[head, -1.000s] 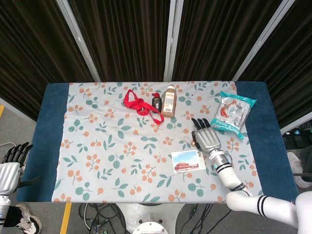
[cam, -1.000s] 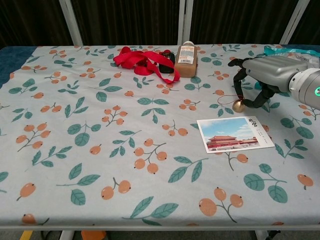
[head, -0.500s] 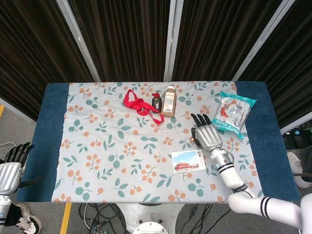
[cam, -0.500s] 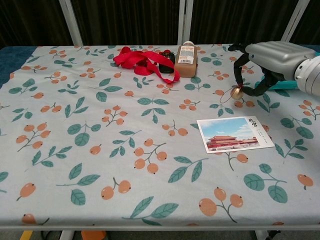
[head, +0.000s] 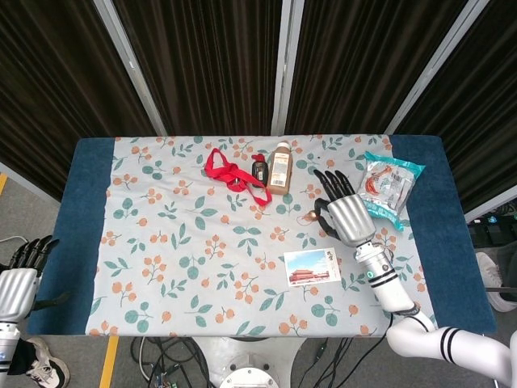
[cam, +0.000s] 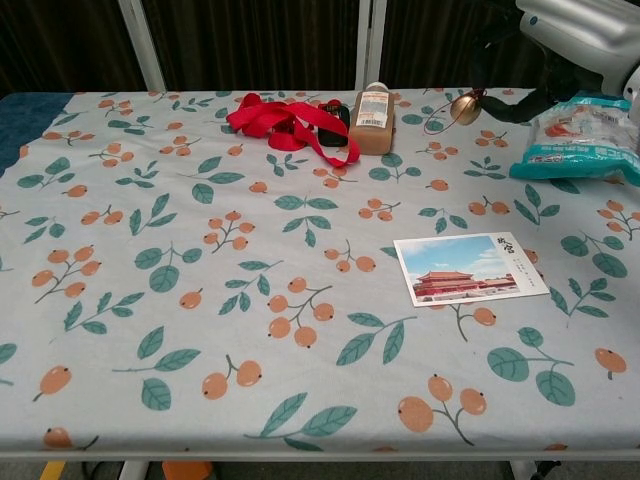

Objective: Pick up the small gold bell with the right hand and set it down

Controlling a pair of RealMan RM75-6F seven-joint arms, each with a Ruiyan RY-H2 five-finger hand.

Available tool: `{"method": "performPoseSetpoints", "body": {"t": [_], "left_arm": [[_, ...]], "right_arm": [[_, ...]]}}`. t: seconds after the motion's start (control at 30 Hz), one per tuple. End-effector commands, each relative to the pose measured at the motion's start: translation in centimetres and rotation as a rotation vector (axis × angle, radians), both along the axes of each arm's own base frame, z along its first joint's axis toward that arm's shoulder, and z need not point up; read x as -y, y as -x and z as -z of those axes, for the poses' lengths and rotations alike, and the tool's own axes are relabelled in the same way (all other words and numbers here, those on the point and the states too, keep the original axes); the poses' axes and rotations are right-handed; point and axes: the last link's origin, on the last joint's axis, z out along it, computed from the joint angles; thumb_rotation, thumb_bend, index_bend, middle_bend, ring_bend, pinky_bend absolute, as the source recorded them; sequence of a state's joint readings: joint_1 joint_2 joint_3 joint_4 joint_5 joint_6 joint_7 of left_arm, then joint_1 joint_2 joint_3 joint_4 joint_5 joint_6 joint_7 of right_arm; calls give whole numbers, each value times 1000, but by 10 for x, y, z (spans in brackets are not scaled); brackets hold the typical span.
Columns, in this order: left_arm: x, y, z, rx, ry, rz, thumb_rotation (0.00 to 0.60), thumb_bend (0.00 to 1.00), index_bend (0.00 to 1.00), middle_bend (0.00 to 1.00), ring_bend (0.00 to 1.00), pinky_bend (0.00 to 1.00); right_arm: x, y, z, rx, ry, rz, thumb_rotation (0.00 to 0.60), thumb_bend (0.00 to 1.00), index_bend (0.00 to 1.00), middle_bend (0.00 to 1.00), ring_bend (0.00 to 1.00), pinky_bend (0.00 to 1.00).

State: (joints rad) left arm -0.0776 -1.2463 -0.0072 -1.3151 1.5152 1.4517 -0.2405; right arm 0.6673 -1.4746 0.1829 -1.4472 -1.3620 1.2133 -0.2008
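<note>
The small gold bell hangs well above the floral tablecloth, held by my right hand at the top right of the chest view. In the head view the bell peeks out at the left side of that hand, over the cloth just above the postcard. A thin loop of cord trails from the bell. My left hand hangs off the table's left side with its fingers apart, holding nothing.
A postcard lies flat below the raised bell. A red ribbon, a small dark bottle and a brown bottle sit at the back centre. A teal snack bag lies at the right.
My right hand has risen from near the cloth, carrying the bell up and slightly toward the back. The left hand has barely moved.
</note>
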Motion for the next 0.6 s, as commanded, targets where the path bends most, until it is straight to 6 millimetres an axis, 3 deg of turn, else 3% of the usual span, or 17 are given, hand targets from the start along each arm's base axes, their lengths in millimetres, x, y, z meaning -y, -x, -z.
{"method": "performPoseSetpoints", "body": {"t": [0.03,0.17,0.27,0.33,0.43,0.53,0.6], "left_arm": [[0,0,0,0,2,1,600,46,85,46,0,54],[-1,-1,1,0,5,1,600,46,85,46,0,54],[-1,-1,2,0,7,3,600,45,85,46,0,53],[-1,-1,2,-1,9,3,600,46,85,46,0,54],[-1,-2,2,-2,9,5,600,46,85,46,0,53],[-1,-2,2,-2,10,4,600,46,85,46,0,53],[-1,-1,3,-1,11,2,600,46,85,46,0,54]], "right_arm": [[2,0,-9,62,47,32,600,364,730,44,0,0],[4,3,-14,-25,94,0,600,366,736,52,0,0],[-4,-1,-5,147,-37,74,600,374,743,54,0,0],[0,1,-11,-17,61,-9,600,390,751,61,0,0],[-3,0,-6,62,19,32,600,374,758,57,0,0],[3,4,-11,-27,99,3,600,385,760,63,0,0],[1,6,-9,25,64,44,600,386,762,64,0,0]]}}
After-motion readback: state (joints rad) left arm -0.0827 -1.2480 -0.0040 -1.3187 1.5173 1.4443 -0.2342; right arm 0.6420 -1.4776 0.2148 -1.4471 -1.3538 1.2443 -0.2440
